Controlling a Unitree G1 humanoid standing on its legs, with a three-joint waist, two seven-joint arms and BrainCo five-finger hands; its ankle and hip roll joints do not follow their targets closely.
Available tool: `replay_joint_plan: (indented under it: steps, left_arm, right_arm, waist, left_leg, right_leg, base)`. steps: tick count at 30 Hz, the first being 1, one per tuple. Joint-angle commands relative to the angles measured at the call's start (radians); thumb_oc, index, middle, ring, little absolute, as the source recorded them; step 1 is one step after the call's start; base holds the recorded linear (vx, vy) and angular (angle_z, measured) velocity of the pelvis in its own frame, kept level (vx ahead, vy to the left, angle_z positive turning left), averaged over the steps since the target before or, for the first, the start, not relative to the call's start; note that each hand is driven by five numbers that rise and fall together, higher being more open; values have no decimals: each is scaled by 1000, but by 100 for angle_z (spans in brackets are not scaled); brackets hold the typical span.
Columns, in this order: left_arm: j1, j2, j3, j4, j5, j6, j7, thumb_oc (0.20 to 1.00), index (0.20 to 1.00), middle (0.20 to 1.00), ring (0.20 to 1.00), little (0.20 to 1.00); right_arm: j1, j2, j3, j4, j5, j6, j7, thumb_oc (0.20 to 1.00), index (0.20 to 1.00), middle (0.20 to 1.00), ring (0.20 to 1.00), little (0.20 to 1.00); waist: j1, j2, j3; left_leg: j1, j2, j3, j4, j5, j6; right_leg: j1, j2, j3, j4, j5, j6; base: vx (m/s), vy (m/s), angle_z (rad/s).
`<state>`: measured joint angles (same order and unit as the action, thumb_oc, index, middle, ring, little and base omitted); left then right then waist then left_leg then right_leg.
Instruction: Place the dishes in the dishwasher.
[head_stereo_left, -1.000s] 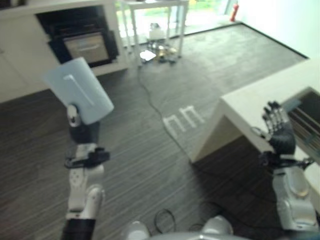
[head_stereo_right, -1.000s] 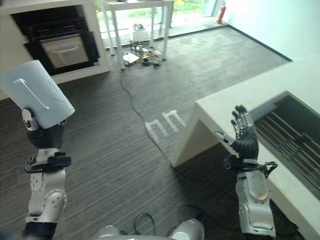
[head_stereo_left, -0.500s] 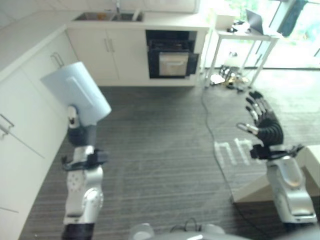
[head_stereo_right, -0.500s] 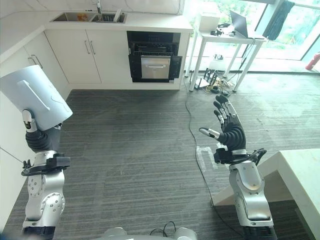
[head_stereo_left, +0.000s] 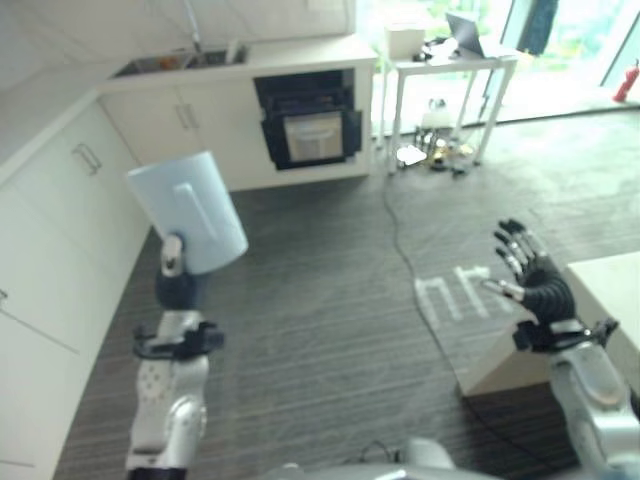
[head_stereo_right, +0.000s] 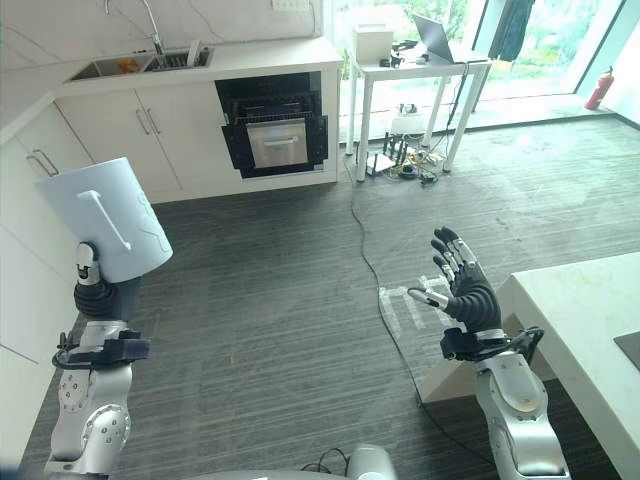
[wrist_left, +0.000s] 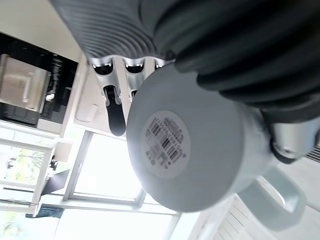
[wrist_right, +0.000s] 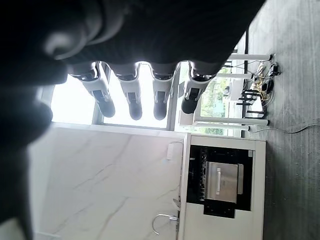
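Kitchen seen from the robot's head, looking down at dark striped floor (head_stereo_right: 270, 300).

Left hand (head_stereo_right: 100, 295), at approx. 8 o'clock in the head view, is raised and clamped on a pale blue mug (head_stereo_right: 108, 220). Mug is held right way up and tilted, base pointing down and back toward the wrist, handle facing the camera. In the left wrist view the mug (wrist_left: 195, 145) sits in the palm, fingers (wrist_left: 116, 112) wrapped behind it and thumb pressing its side; a barcode sticker (wrist_left: 167, 144) is on the base, and the handle juts out past the thumb.

Right hand (head_stereo_right: 462, 290), at approx. 4 o'clock, is raised w/ palm turned inward, fingers straight and spread, thumb apart, holding nothing. Right wrist view shows its fingers (wrist_right: 134, 97) in an even row, straight, w/ nothing in them.

A white counter (head_stereo_right: 590, 320) juts in at 4 o'clock, just beside the right hand, not touching it. White cabinets (head_stereo_right: 130, 130) run along 9 to 11 o'clock, w/ a sink (head_stereo_right: 135, 65) and tap at 11. A black oven (head_stereo_right: 275, 130) is at 12 o'clock, built into the cabinets. A white table (head_stereo_right: 415, 90) stands at 1 o'clock w/ a laptop (head_stereo_right: 440, 40) on top and clutter underneath.

Mug is well apart from counter, across the floor from it.
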<state>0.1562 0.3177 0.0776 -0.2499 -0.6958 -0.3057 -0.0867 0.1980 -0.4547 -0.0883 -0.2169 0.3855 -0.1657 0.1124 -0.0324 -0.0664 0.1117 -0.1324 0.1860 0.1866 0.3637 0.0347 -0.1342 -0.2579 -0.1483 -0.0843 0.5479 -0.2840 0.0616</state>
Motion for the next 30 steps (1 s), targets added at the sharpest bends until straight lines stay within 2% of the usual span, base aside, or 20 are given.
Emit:
replay_joint_plan:
  steps: [1, 3, 4, 6, 9, 11, 13, 16, 18, 19, 21, 22, 23, 24, 25, 26, 27, 28, 29, 30]
  left_arm:
    - [-38, 38, 34, -67, 11, -38, -28, 200, 200, 200, 200, 200]
    - [-35, 42, 32, -66, 7, -40, -25, 200, 200, 200, 200, 200]
    - [-29, 41, 35, -57, -1, -50, -19, 200, 200, 200, 200, 200]
    - [-19, 32, 38, -43, -7, -65, -16, 200, 200, 200, 200, 200]
    - [3, 28, 51, -50, -16, -64, -17, 200, 200, 200, 200, 200]
    - [4, 34, 57, -54, -20, -64, -17, 200, 200, 200, 200, 200]
    - [-19, 51, 69, -65, 1, -45, -37, 200, 200, 200, 200, 200]
    - [-56, 65, 64, -58, 35, -33, -42, 200, 200, 200, 200, 200]
    - [-70, 72, 67, -63, 38, -13, -49, 200, 200, 200, 200, 200]
    - [-77, 68, 66, -62, 48, -4, -56, 200, 200, 200, 200, 200]
    - [-82, 64, 60, -66, 71, 12, -53, 200, 200, 200, 200, 200]
    - [-82, 64, 56, -65, 88, 12, -49, 200, 200, 200, 200, 200]
    - [-81, 60, 50, -64, 102, 10, -44, 200, 200, 200, 200, 200]
    - [-84, 64, 49, -67, 103, 14, -32, 200, 200, 200, 200, 200]
    - [-87, 70, 53, -70, 99, 21, -32, 200, 200, 200, 200, 200]
    - [-89, 78, 60, -74, 91, 27, -33, 200, 200, 200, 200, 200]
    - [-88, 82, 63, -75, 86, 31, -37, 200, 200, 200, 200, 200]
    - [-85, 87, 69, -75, 81, 29, -42, 200, 200, 200, 200, 200]
    - [-78, 96, 75, -82, 83, 28, -49, 200, 200, 200, 200, 200]
    - [-77, 98, 69, -86, 89, 24, -45, 200, 200, 200, 200, 200]
  right_arm:
    - [-100, 8, -39, -68, -24, -75, -16, 1000, 1000, 1000, 1000, 1000]
    - [-104, 12, -34, -71, -53, -74, -13, 1000, 1000, 1000, 1000, 1000]
    - [-97, 7, -35, -77, -65, -93, -11, 1000, 1000, 1000, 1000, 1000]
    - [-83, 1, -43, -83, -49, -95, 17, 1000, 1000, 1000, 1000, 1000]
    - [-44, -20, -70, -106, -16, -79, 60, 1000, 1000, 1000, 1000, 1000]
    - [-29, -24, -81, -117, -2, -78, 72, 1000, 1000, 1000, 1000, 1000]
    - [-35, -14, -91, -130, 15, -73, 59, 1000, 1000, 1000, 1000, 1000]
    - [-72, 10, -67, -122, 6, -62, 14, 1000, 1000, 1000, 1000, 1000]
    - [-85, 21, -60, -116, -1, -54, -1, 1000, 1000, 1000, 1000, 1000]
    - [-87, 39, -53, -112, -11, -53, -7, 1000, 1000, 1000, 1000, 1000]
    - [-87, 63, -36, -109, -22, -56, -13, 1000, 1000, 1000, 1000, 1000]
    - [-78, 78, -25, -114, -28, -60, -9, 1000, 1000, 1000, 1000, 1000]
    - [-80, 83, -6, -114, -39, -61, -15, 1000, 1000, 1000, 1000, 1000]
    - [-84, 79, 11, -111, -41, -62, -20, 1000, 1000, 1000, 1000, 1000]
    - [-83, 67, 9, -113, -27, -61, -19, 1000, 1000, 1000, 1000, 1000]
    - [-78, 58, -3, -114, -9, -64, -9, 1000, 1000, 1000, 1000, 1000]
    - [-74, 56, -10, -115, 1, -65, -4, 1000, 1000, 1000, 1000, 1000]
    - [-70, 50, -21, -114, 13, -69, 5, 1000, 1000, 1000, 1000, 1000]
    - [-58, 37, -43, -113, 49, -79, 22, 1000, 1000, 1000, 1000, 1000]
    - [-58, 37, -47, -110, 54, -83, 26, 1000, 1000, 1000, 1000, 1000]
  waist:
    - [8, 13, 53]
    - [9, 53, 56]
    - [16, 74, 53]
    - [31, 84, 47]
    - [34, 77, 34]
    - [36, 72, 26]
    - [53, 51, 7]
    - [62, 33, -2]
    - [62, 32, -7]
    - [59, 38, -11]
    - [56, 55, -6]
    - [53, 73, 1]
    - [47, 82, 9]
    - [40, 81, 19]
    - [37, 74, 22]
    - [32, 64, 30]
    - [26, 63, 36]
    - [19, 50, 42]
    - [-6, 17, 66]
    - [-16, 6, 71]
  left_leg:
    - [21, -70, 61, -64, -77, 46]
    - [-55, -14, 56, -64, -106, 40]
    - [-112, 9, 14, -64, -88, 26]
    - [-158, 19, -43, -64, -60, 14]
    - [-161, 49, -19, -64, -71, 16]
    - [-151, 41, -14, -64, -83, 24]
    - [-131, -16, -26, -64, -120, 62]
    - [-113, -65, -43, -64, -141, 95]
    - [-98, -91, -57, -64, -154, 116]
    - [-85, -109, -71, -64, -166, 131]
    - [-56, -129, -98, -64, -188, 150]
    - [-38, -133, -114, -64, -201, 162]
    - [-18, -132, -119, -64, -212, 164]
    - [-4, -134, -116, -64, -218, 164]
    - [3, -138, -113, -64, -219, 158]
    - [19, -139, -103, -64, -230, 151]
    - [31, -135, -103, -64, -236, 148]
    - [44, -136, -91, -64, -246, 141]
    - [93, -142, -67, -64, -281, 123]
    - [110, -147, -65, -64, -298, 119]
  right_leg:
    - [223, 52, -45, -248, 85, 17]
    - [240, 84, -48, -248, 62, 25]
    - [263, 110, -31, -248, 38, 26]
    - [301, 128, -8, -248, 6, 23]
    - [335, 100, -28, -248, -15, 39]
    - [342, 84, -37, -248, -14, 52]
    - [366, 45, -35, -248, 1, 82]
    - [378, 9, -49, -248, 104, 120]
    - [385, 7, -57, -248, 182, 141]
    - [399, 17, -58, -233, 268, 148]
    - [331, 25, -50, -48, 338, 147]
    - [274, 31, -47, 95, 354, 141]
    - [201, 23, -49, 164, 348, 128]
    - [143, 21, -70, 131, 314, 109]
    - [145, 27, -102, 39, 282, 100]
    - [142, 9, -147, -65, 290, 98]
    - [152, 5, -165, -111, 297, 99]
    - [135, -17, -184, -193, 313, 100]
    - [45, -95, -194, -248, 320, 118]
    - [-4, -119, -173, -248, 324, 129]
  base:
    - [191, 150, 25]
    - [217, 229, 30]
    - [355, 316, 20]
    - [352, 287, 11]
    - [322, 271, -47]
    - [291, 250, -46]
    - [364, 302, -25]
    - [242, 215, 28]
    - [243, 223, 50]
    - [267, 264, 52]
    - [234, 247, 35]
    - [229, 220, 31]
    - [269, 172, 2]
    - [280, 36, -13]
    - [330, -85, -27]
    - [289, -143, -14]
    - [228, -187, -9]
    - [324, -333, 0]
    - [356, -391, -9]
    - [504, -487, 9]
